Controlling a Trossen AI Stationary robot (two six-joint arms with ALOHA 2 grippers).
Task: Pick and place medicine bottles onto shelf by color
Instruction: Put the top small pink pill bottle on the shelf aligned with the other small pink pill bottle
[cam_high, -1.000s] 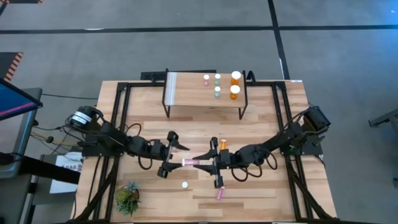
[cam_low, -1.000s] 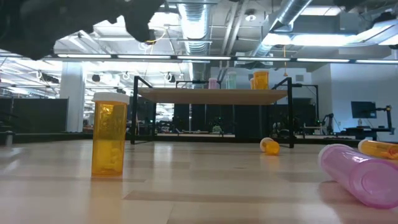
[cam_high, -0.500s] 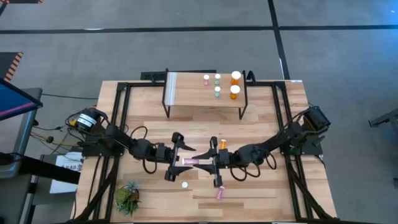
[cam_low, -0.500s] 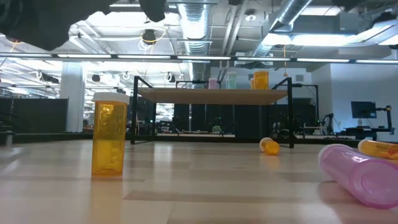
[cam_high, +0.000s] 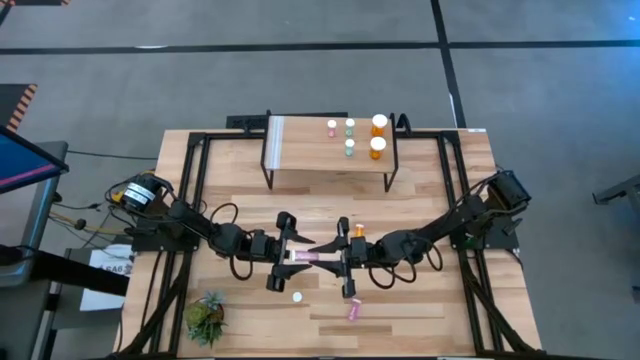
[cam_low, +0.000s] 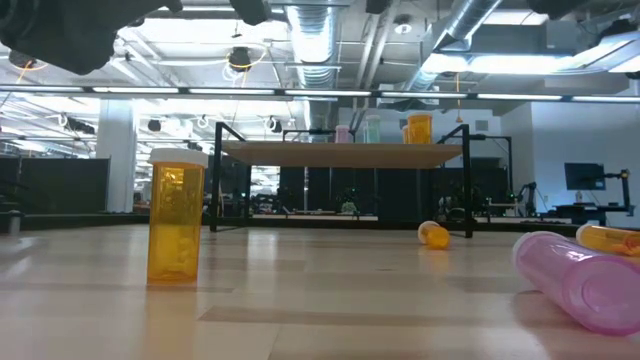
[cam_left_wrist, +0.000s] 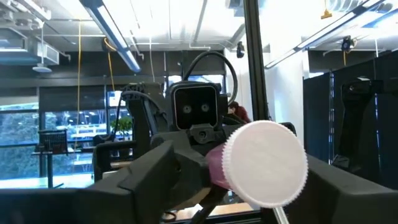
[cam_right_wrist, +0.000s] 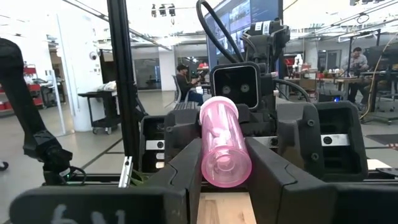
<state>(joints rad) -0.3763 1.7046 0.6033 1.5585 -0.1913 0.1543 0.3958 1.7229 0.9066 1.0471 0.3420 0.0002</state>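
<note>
Around the counter (cam_high: 420, 300) lies a grey concrete floor crossed by dark lines, and the low view looks beyond into a large workshop with ceiling ducts, strip lights and black frames. That counter is pale wood planks edged by black rails. Near its far edge stands the shelf (cam_high: 300, 140), a light board on thin black legs, carrying a pink bottle (cam_high: 332, 127), two teal bottles (cam_high: 349, 125) and two larger orange bottles (cam_high: 378, 125) grouped at one end. At mid-counter the two dark arms meet. The right claw (cam_high: 342, 260) is clamped on a pink medicine bottle (cam_high: 304, 257) held lying level, and the left claw (cam_high: 285, 258), fingers spread apart, sits around its white-capped end. Another pink bottle (cam_high: 354, 311) lies nearer the front, an orange one (cam_high: 358, 232) lies behind the right claw, a white-capped orange one stands upright, and a small green plant (cam_high: 206, 316) sits at the front corner.
</note>
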